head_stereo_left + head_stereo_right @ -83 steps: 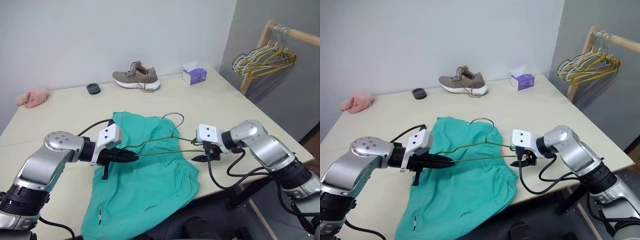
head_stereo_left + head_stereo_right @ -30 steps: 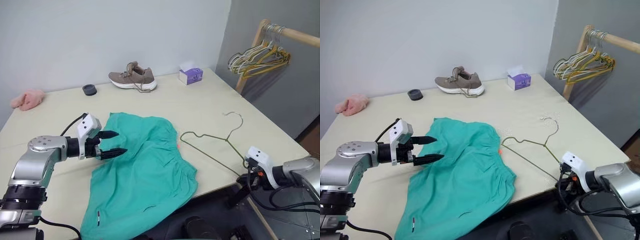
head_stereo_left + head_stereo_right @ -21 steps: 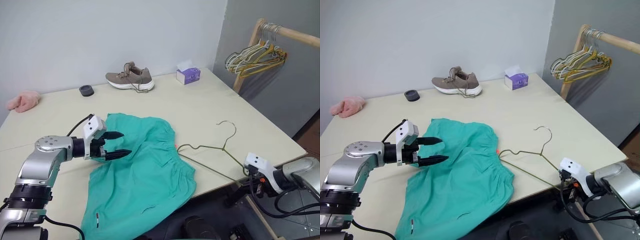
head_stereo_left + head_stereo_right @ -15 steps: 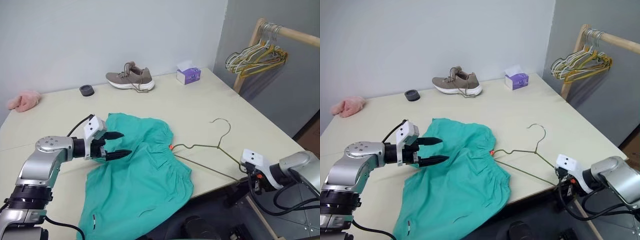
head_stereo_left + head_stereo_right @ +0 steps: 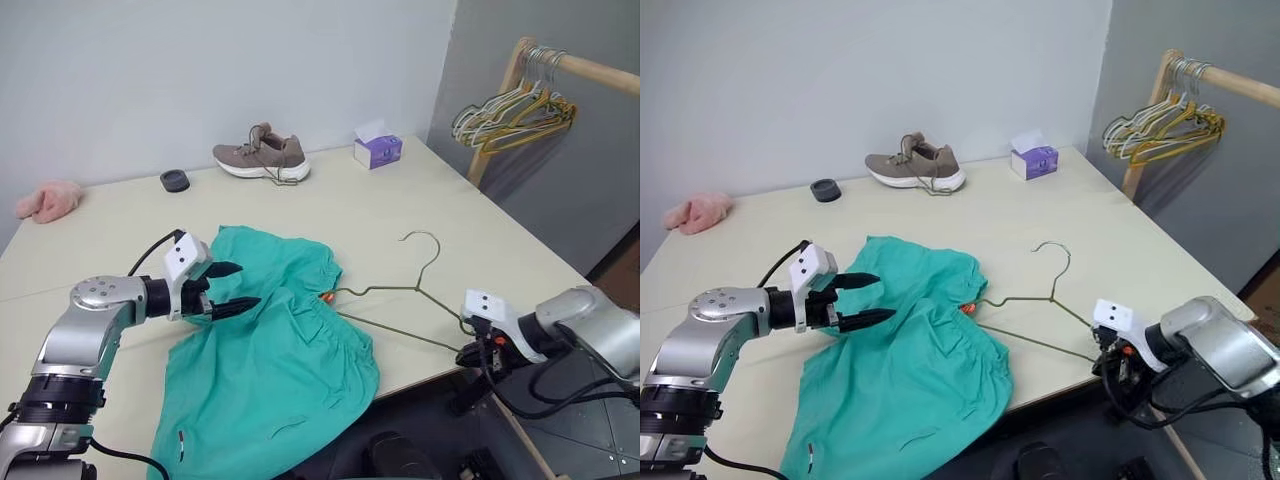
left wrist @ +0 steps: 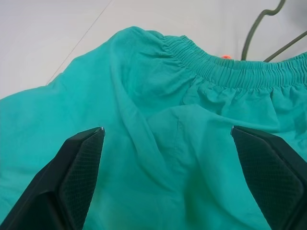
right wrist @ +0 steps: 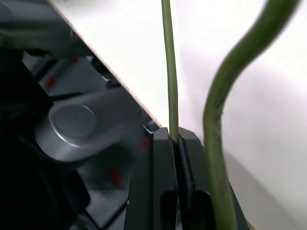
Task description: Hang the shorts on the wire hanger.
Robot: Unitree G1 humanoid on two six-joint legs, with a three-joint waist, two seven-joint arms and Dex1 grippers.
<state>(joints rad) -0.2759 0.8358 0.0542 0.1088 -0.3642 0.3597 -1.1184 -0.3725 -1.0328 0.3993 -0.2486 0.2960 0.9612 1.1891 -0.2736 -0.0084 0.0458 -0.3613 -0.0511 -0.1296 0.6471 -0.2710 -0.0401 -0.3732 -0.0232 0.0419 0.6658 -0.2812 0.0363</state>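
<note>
On the table [image 5: 330,205], crumpled teal shorts [image 5: 270,370]; right hand [image 5: 468,352] clamping thin wire hanger [image 5: 400,290]; left hand [image 5: 235,290] agape.

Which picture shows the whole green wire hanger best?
The left eye view: the wire hanger shows almost whole, hook to corner, its far tip hidden in the shorts and the right gripper pinching its other corner. The right eye view shows nearly the same. The right wrist view shows wire clamped close up; the left wrist view shows a bit.

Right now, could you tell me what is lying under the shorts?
The shorts lie on the table, their lower end hanging past its front edge. Anything else beneath the fabric is covered.
</note>
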